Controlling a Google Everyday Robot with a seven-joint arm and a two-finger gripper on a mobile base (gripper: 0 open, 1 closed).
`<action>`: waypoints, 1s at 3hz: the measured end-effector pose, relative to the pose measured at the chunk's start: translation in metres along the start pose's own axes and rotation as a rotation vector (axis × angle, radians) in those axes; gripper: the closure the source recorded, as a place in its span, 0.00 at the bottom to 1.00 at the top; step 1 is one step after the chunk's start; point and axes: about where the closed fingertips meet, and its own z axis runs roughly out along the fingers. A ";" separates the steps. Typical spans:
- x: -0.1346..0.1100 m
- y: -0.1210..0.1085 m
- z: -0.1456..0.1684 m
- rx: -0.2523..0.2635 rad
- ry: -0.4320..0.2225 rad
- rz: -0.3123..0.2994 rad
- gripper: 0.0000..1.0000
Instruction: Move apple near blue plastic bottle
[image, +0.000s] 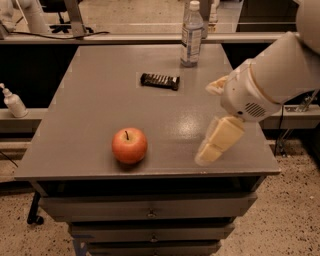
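We found the apple (129, 145) sitting upright, stem up, near the front edge of the grey cabinet top (85, 100), a little left of centre. Nothing touched it. It stood free on all sides, so we judged it easy to reach from above or from the right.

The gripper (206, 123) hung above the right front part of the top, to the right of the apple and apart from it. Its fingers (222, 137) were spread wide with nothing between them. One pointed down towards the surface and the other showed higher up beside the wrist. We read that wide spread as readiness for a round fruit, and the task as barely begun, with the grasp not yet made.

Behind the apple, about mid-table, lay a dark wrapped snack bar (159, 80). It lay roughly between the fruit and the blue plastic bottle (191, 35), which stood upright at the back edge, well apart from the apple. We judged that a carried apple would need to pass over or around the bar.

Off the cabinet to the left, a white pump bottle (14, 102) stood on a lower ledge.
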 end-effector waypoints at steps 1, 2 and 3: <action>-0.034 0.012 0.035 -0.053 -0.143 0.060 0.00; -0.059 0.021 0.067 -0.102 -0.287 0.122 0.00; -0.078 0.031 0.091 -0.122 -0.401 0.151 0.00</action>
